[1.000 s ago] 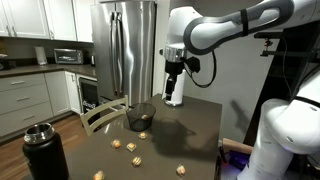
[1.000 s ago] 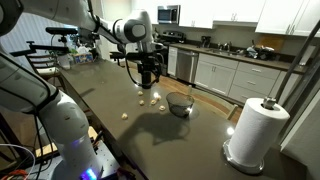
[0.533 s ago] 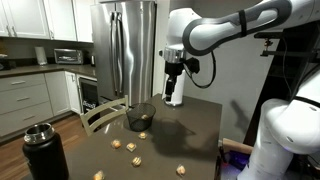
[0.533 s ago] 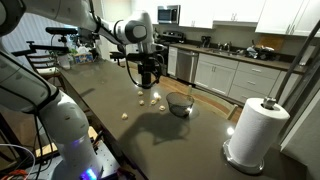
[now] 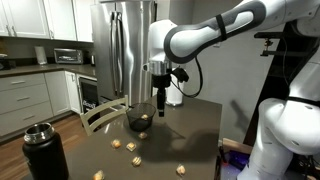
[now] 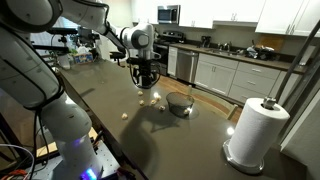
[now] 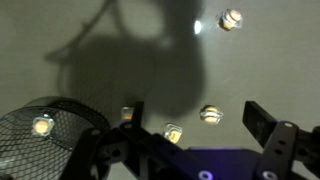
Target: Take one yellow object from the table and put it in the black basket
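Observation:
The black basket (image 5: 140,119) is a small round wire-mesh bowl on the dark table; it also shows in an exterior view (image 6: 180,103) and at the lower left of the wrist view (image 7: 60,130), with one yellow lump (image 7: 42,125) inside. Several yellow objects lie on the table beside it (image 5: 130,147) (image 6: 153,98). My gripper (image 5: 160,101) (image 6: 147,80) hangs above the table next to the basket, open and empty. In the wrist view its fingers (image 7: 198,118) straddle a yellow lump (image 7: 211,114) well below; two more lumps lie near the left finger.
A tall black flask (image 5: 44,150) stands at the table's near corner. A paper towel roll (image 6: 255,130) stands at one end. A wooden chair back (image 5: 100,114) rises by the table edge near the basket. A steel fridge (image 5: 125,45) and kitchen counters are behind.
My gripper has swung sideways and a little lower, from beyond the basket to right beside it, over the yellow lumps. The lumps and the basket have not moved.

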